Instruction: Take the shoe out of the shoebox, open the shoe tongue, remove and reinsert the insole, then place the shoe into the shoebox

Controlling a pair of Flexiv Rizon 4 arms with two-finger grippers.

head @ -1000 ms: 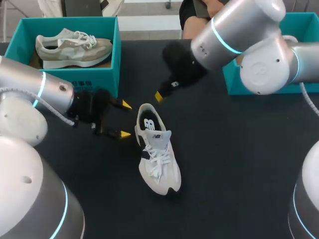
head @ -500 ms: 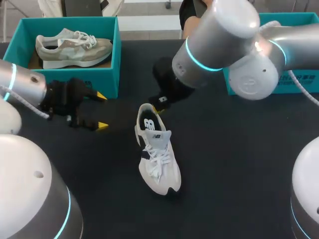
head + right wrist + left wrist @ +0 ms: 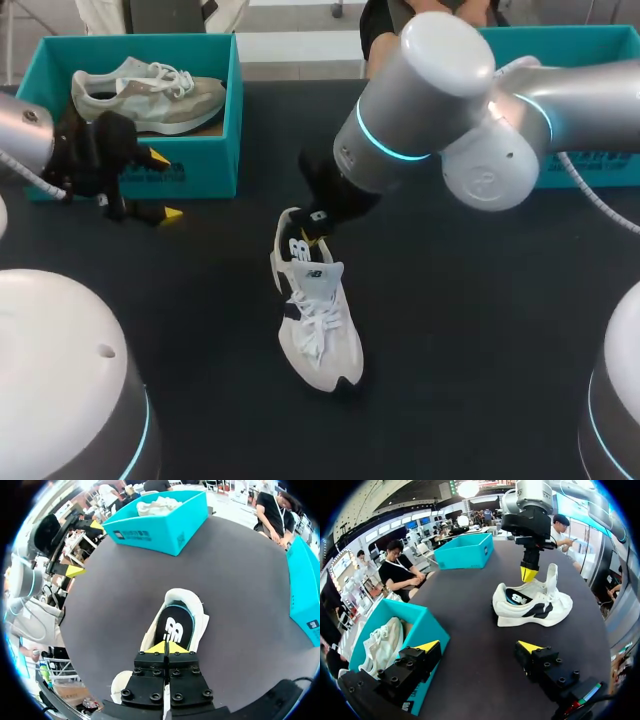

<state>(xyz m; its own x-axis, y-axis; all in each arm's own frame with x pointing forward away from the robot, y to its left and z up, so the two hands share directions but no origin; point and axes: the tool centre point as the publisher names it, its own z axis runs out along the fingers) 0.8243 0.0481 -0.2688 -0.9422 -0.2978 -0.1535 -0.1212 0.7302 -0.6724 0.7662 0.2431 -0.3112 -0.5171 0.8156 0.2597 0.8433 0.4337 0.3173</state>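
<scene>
A white shoe (image 3: pixel 315 310) lies on the black table, toe toward me; in the left wrist view the shoe (image 3: pixel 532 605) has its tongue standing up. Its dark insole (image 3: pixel 175 627) with a white logo shows through the opening. My right gripper (image 3: pixel 313 228) is shut with nothing in it, tips just above the heel opening; the right wrist view shows the right gripper (image 3: pixel 166 647) right over the insole. My left gripper (image 3: pixel 163 185) stands open and empty in front of the left teal shoebox (image 3: pixel 205 165), well left of the shoe, and its left gripper (image 3: pixel 480 646) faces the shoe.
The left shoebox holds a beige shoe (image 3: pixel 145 95). A second teal box (image 3: pixel 600 45) sits at the back right, behind my right arm. Bare black table surrounds the white shoe.
My left gripper has drawn back leftward from the shoe to the front of the left box. My right gripper came down and toward the shoe's heel opening. The shoe has not moved.
</scene>
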